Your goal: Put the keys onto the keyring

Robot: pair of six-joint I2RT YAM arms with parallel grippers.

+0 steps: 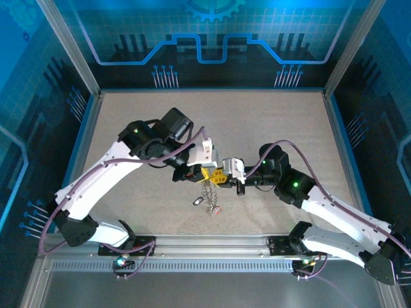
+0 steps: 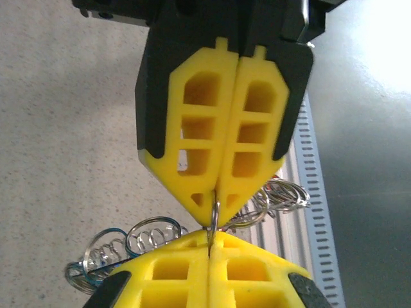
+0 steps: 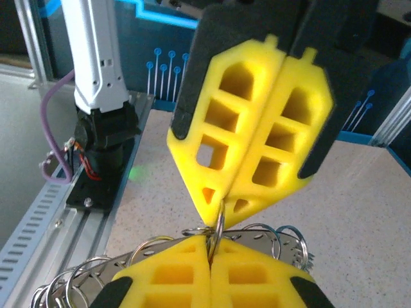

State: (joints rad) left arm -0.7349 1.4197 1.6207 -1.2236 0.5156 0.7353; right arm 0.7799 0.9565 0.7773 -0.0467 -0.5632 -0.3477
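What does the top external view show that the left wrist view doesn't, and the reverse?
Top external: the keyring hanging down to the table, with a small dark piece hanging from it. Left wrist: the ring's separate wire coils, one loop pinched between fingertips. Both: left gripper and right gripper shut tip to tip on the keyring.

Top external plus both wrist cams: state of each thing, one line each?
keyring: held up by one loop, its other coils dangling below.
left gripper: shut, pinching that loop.
right gripper: shut on the same loop, tip to tip with the left gripper.
small dark item: hangs with the keyring, beside the dangling end; too small to name.
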